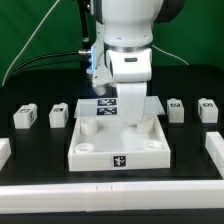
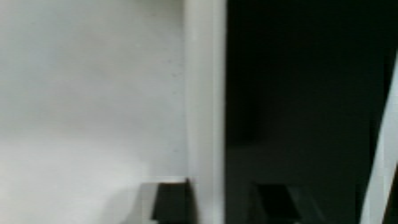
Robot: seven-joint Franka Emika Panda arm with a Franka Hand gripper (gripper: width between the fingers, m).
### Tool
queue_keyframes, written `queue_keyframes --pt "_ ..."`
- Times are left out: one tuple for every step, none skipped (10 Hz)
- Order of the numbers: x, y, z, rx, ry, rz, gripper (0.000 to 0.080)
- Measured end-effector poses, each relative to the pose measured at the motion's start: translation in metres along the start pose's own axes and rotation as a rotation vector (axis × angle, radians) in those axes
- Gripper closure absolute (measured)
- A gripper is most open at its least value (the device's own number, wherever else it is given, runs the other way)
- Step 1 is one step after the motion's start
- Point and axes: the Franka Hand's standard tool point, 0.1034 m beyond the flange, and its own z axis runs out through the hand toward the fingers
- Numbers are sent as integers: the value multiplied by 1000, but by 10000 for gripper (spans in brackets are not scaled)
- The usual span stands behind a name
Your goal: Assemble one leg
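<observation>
Squaring the panel [image 1: 118,150] looks like the step in hand: hold it level and slide it without tilting. Past its near rim, the gripper [image 1: 130,112] sits low at the far edge. Each leg [image 1: 59,115] lies loose beside the panel, seen only from outside. Only the wrist view shows the fingers [image 2: 169,205] straddling that edge; I cannot tell whether they are clamped.

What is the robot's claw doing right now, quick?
Gripper: cannot be told. Its fingers sit either side of a white edge, but whether they pinch it isn't clear.
</observation>
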Motion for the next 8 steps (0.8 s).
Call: queue_keyframes --pt "0 1 -1 -4 0 0 735" --pt "0 1 -1 -5 0 0 735" --pt "0 1 -1 -5 0 0 735" --pt "0 1 -1 -5 0 0 735" --pt "0 1 -1 -5 0 0 735" --pt "0 1 -1 -5 0 0 735" --pt "0 1 -1 -5 0 0 735" --pt "1 2 -1 -5 0 4 735"
